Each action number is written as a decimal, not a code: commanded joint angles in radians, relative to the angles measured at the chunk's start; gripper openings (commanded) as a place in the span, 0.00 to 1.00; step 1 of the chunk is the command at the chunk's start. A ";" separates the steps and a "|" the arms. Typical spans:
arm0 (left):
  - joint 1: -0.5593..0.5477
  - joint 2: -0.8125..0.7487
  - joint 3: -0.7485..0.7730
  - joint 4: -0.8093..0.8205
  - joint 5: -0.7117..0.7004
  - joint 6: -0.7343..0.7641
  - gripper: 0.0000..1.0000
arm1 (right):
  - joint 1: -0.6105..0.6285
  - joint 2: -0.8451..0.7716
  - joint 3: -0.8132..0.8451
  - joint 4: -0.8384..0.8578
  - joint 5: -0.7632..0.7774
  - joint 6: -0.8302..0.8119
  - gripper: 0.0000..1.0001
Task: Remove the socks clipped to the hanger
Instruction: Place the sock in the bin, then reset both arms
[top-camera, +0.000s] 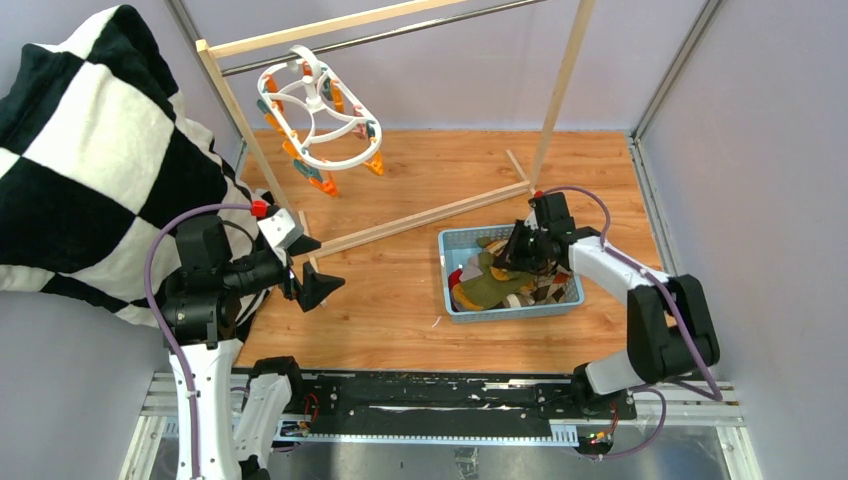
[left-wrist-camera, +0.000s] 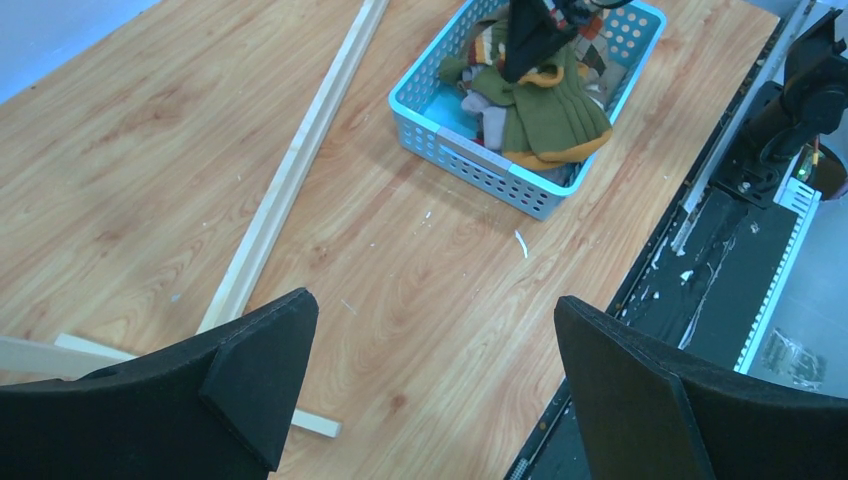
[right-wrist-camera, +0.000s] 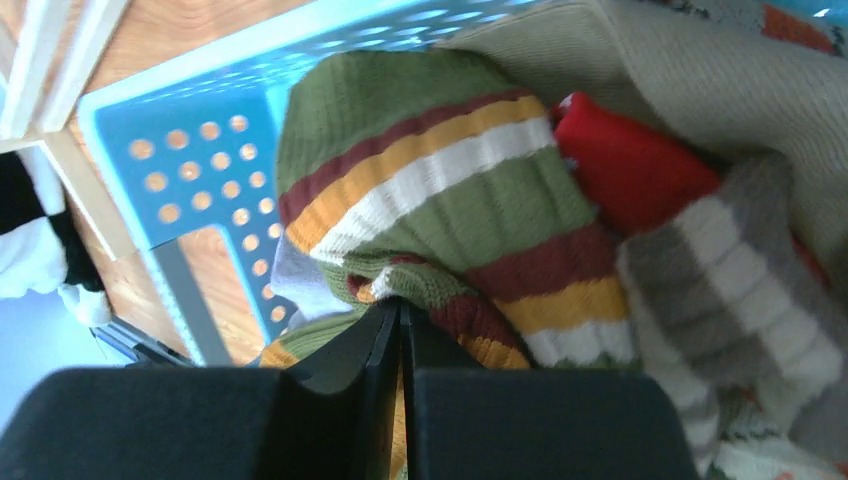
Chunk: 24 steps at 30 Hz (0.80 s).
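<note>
Left gripper (top-camera: 328, 264) stands wide open above the bench (top-camera: 390, 325). Right gripper (top-camera: 507, 262) is closed, its tips against the socks (top-camera: 490, 286) piled in the blue basket (top-camera: 500, 314).

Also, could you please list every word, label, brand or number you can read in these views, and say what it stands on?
None: no word, number, brand or sign can be read in any of the three views.
The basket, the socks, the hanger and the blanket show only plain surfaces or patterns: holes, stripes, checks.
Any finer print would be too small to make out.
</note>
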 joint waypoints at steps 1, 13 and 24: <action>-0.004 0.010 -0.004 0.001 -0.017 -0.007 1.00 | -0.013 0.086 -0.035 0.058 0.143 0.017 0.07; -0.004 0.036 -0.006 0.001 -0.048 -0.019 1.00 | 0.098 -0.228 0.088 -0.031 0.137 -0.074 0.47; -0.005 0.062 -0.004 0.000 -0.095 -0.045 1.00 | 0.098 -0.255 -0.138 -0.112 -0.212 -0.112 0.47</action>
